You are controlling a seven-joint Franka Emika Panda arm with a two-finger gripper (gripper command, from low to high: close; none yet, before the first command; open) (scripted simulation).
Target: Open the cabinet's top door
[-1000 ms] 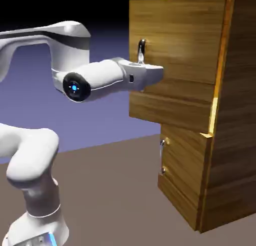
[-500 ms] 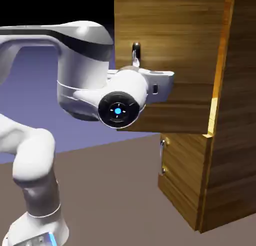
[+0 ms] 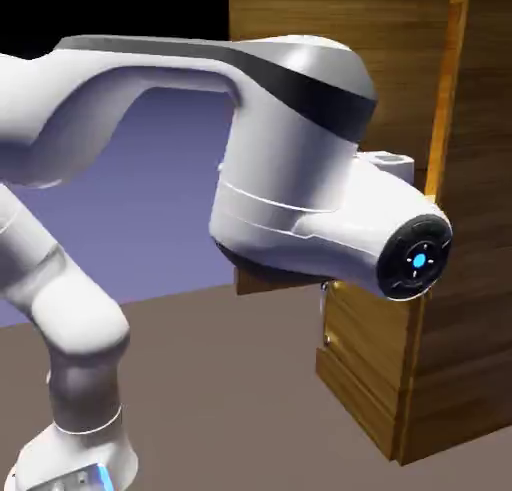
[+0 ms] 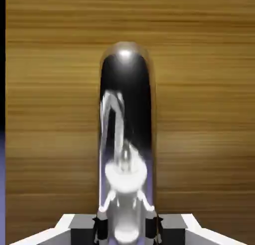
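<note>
Foreground: arm (image 3: 290, 179), bent across front of door (image 4: 55, 114), hiding much of it. Next, in hand view: long silver handle (image 4: 125, 74), running down between narrowly parted jaws; fingertips (image 4: 102, 228) at either side, firm clamping impossible to tell. Behind: door, standing open, swung out from cabinet (image 3: 475, 239). Below door: small handle (image 3: 323, 319), partly hidden. Farthest: blue-violet backdrop (image 3: 160, 199).

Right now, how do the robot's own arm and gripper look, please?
The arm is smooth, rounded and white, with a dark grey band on top and a black round cap bearing a blue light. The gripper has white sides and small grey-and-black finger tips.
</note>
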